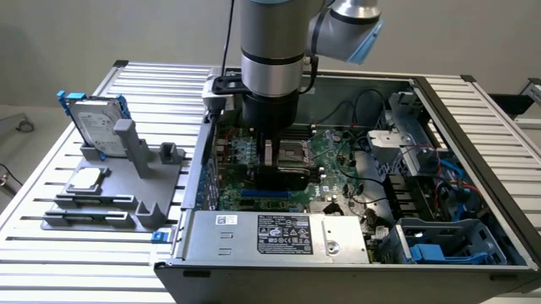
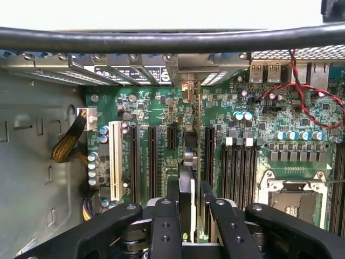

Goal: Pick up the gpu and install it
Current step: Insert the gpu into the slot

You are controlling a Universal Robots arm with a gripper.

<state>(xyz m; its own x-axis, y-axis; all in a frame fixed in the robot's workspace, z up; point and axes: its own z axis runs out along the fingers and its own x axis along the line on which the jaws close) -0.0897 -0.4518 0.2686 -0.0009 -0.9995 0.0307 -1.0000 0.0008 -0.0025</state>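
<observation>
A: gpu (image 2: pixel 187 186) is edge-on between the gripper (image 2: pixel 190 208) fingers (image 2: pixel 165 226), which are clamped on its two faces. In the exterior view it hangs under the wrist, centre of frame, inside the case (image 1: pixel 338 285).
B: Seated?
A: Can't tell, the connector edge is hidden. The card runs along the long black slots (image 2: pixel 152 162) on the motherboard (image 2: pixel 161 108). Its silver bracket (image 2: pixel 188 89) points at the rear bracket bays (image 2: pixel 135 67).
B: Risks, closest first?
A: Grip. It's a thin card in a pinch hold. My guess is that any tilt lets it pivot in the pads once it's pushed down.
B: Then the slot.
A: Yes. The slots sit just beside each other. If it's slightly off, the connector lands on the ridge between two of them or on the small parts near the card. Pressing then would flex the board.
B: Farther out?
A: The bracket. If its tongue misses the gap at the rear wall, it hits sheet metal and the card jams half in, tilted.
B: Cables?
A: The red twisted wire (image 2: pixel 302 91) and the yellow-black bundle (image 2: pixel 67 143) are both well apart from the card, so low concern. The hard drive (image 1: pixel 91 117) on the grey fixture (image 1: pixel 135 149), at the exterior view's left, is out of the way.
</observation>
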